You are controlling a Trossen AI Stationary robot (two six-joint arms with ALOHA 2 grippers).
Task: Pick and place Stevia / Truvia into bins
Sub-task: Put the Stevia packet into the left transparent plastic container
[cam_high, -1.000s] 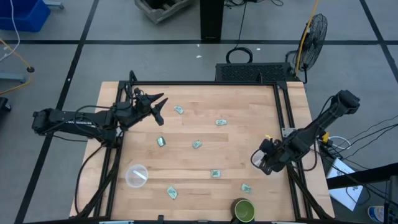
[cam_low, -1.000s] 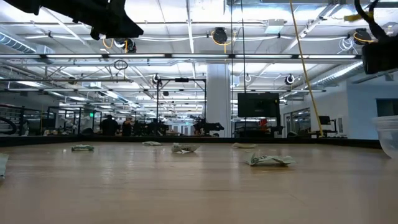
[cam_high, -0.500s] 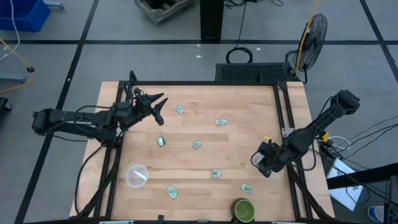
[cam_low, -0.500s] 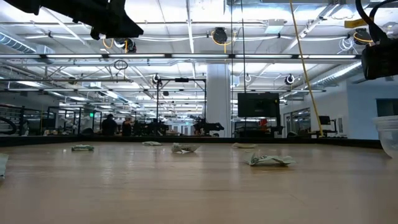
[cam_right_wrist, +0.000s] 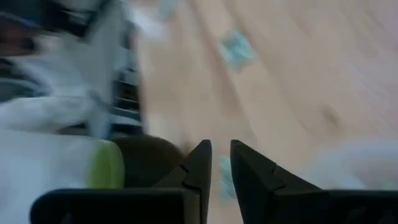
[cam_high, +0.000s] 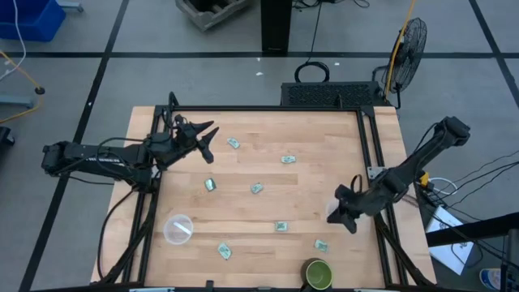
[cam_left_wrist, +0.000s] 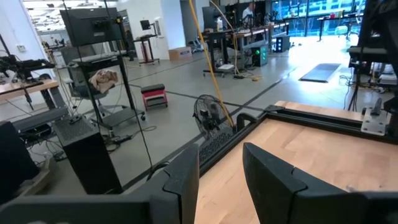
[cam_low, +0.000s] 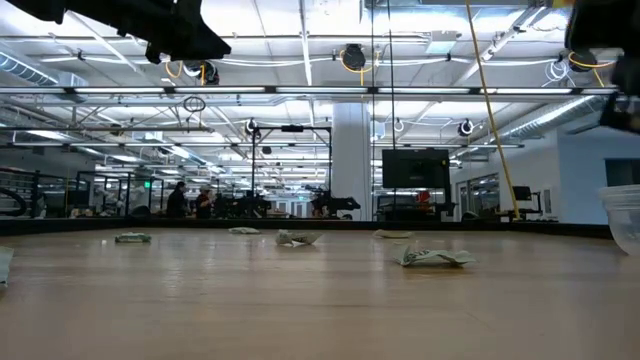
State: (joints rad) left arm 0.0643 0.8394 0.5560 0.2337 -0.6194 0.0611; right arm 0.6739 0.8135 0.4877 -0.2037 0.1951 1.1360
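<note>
The wooden table (cam_high: 259,219) carries everything, and places here are given from the dark green cup (cam_high: 318,274) that stands at its near edge. The left arm reaches over the far left corner of the table, well away from that cup, and the left gripper (cam_high: 208,138) hangs there with its jaws spread and nothing between them. The right gripper (cam_high: 347,212) hovers just beyond the green cup and a little to its right, its jaws a narrow gap apart and empty; its wrist view is blurred but shows the cup's green rim close by. One clear bin (cam_high: 178,229) sits far to the left of the green cup, near the table's left side; a second whitish bin (cam_high: 333,214) seems to show beside the right gripper, partly hidden. The Stevia packets lie loose on the wood, none in a bin: one (cam_high: 321,244) just beyond the green cup, one (cam_high: 280,226) a little farther left, one (cam_high: 225,251) well to its left, then others (cam_high: 257,188) (cam_high: 211,185) (cam_high: 288,160) (cam_high: 233,143) spread toward the far side.
</note>
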